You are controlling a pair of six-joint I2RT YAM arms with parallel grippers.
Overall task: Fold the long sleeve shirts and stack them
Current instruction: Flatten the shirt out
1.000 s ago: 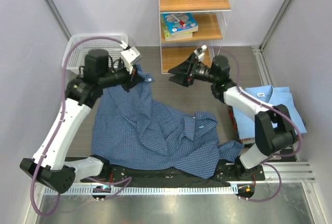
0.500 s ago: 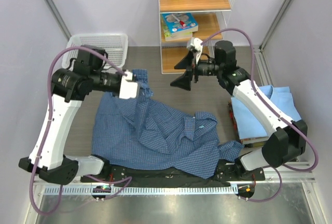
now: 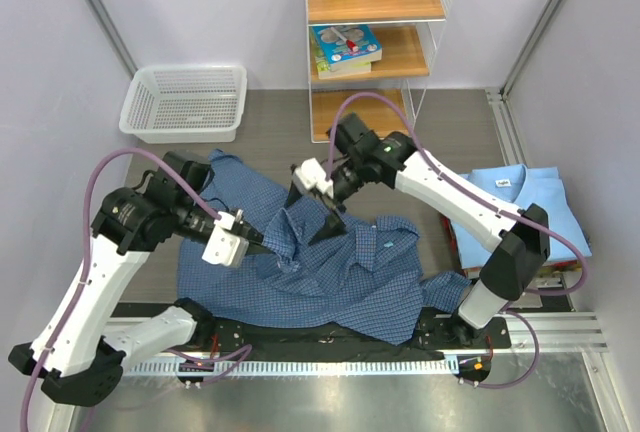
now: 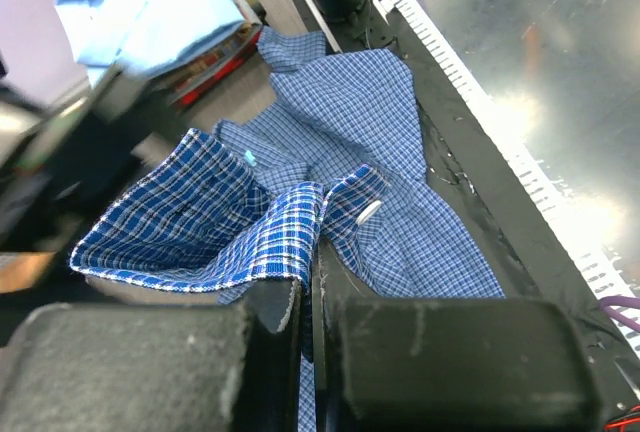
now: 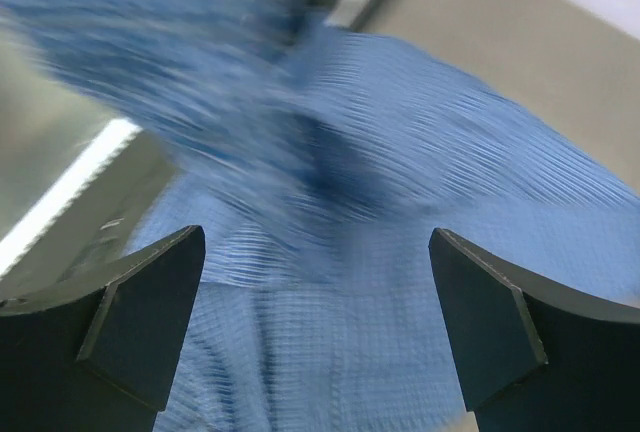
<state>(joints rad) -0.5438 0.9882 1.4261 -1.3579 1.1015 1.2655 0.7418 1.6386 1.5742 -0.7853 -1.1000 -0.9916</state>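
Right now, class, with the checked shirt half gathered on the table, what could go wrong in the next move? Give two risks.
The left jaws pinch only a thin edge of the dark blue checked cloth shirt, so a pull could let it slip free. The right jaws stand wide open over bunched cloth; closing there might catch several layers and set a crooked fold.

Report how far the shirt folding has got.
Done: the light blue shirt lies folded at the right. In hand: the dark checked shirt, crumpled; left jaws shut on its edge, right jaws open above it. Left: fold it, stack it.
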